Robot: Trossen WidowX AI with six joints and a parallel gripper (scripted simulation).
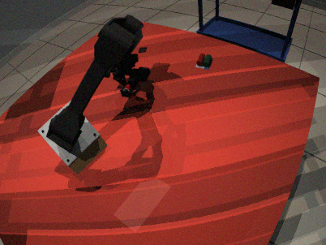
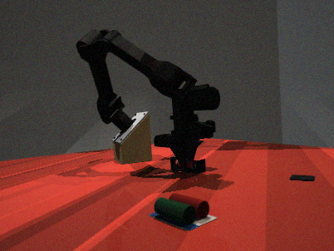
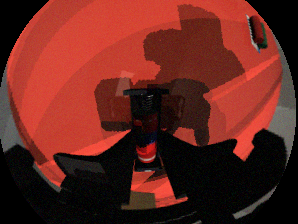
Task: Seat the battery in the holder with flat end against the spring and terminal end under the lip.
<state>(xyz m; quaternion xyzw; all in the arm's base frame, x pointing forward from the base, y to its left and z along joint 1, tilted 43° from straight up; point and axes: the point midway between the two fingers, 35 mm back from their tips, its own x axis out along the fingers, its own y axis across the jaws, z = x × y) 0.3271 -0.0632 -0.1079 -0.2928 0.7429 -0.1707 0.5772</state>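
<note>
My gripper point(image 1: 128, 88) point(image 2: 185, 159) point(image 3: 145, 131) is shut on the battery point(image 1: 127, 87) point(image 3: 145, 144), a small red cylinder with a blue band and a pale end. It points straight down over the black holder point(image 2: 198, 165) point(image 3: 148, 100), which sits on the red table point(image 1: 227, 134) point(image 2: 257, 199). In the exterior view the fingertips reach down to the holder's walls. In the wrist view the battery runs lengthwise toward the holder's dark far end. I cannot tell whether the battery touches the holder's floor.
A green roll point(image 1: 208, 61) point(image 2: 174, 210) and a red roll point(image 1: 201, 59) point(image 2: 198, 205) lie on a small pad away from the holder. A flat black plate point(image 1: 142, 49) point(image 2: 302, 178) lies farther off. A blue rack point(image 1: 247, 34) stands beyond the table. The arm's base point(image 1: 69, 139) point(image 2: 133, 143) is nearby.
</note>
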